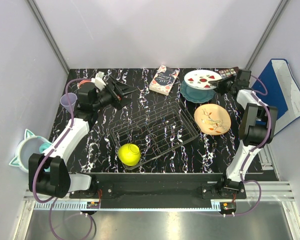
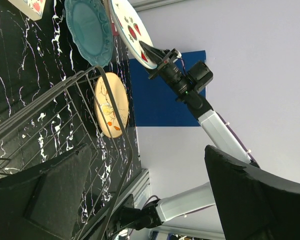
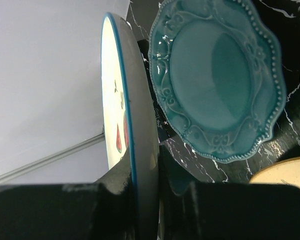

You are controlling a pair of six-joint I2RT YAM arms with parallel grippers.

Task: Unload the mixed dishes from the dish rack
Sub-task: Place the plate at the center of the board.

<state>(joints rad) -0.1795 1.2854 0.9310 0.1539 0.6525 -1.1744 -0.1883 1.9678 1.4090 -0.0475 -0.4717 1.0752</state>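
The dish rack [image 1: 157, 131], a dark wire basket, sits mid-table with a yellow-green bowl [image 1: 129, 154] in its near-left corner. My right gripper [image 1: 221, 82] is shut on the rim of the white red-spotted plate [image 1: 202, 78], held tilted over the teal scalloped plate [image 1: 197, 93]. The right wrist view shows that rim [image 3: 140, 125] pinched between the jaws, with the teal plate [image 3: 215, 80] beside it. The peach branch-patterned plate [image 1: 212, 119] lies right of the rack. A lilac cup [image 1: 68, 101] stands at the table's left edge. My left gripper [image 1: 121, 91] is open and holds nothing, back left of the rack.
A patterned box [image 1: 164, 80] lies at the back. A blue folder [image 1: 285, 95] leans beyond the right edge. The mint cat-eared bowl [image 1: 27, 150] sits off the table's left side. In the left wrist view, rack wires [image 2: 90, 100] and the peach plate [image 2: 111, 104] show.
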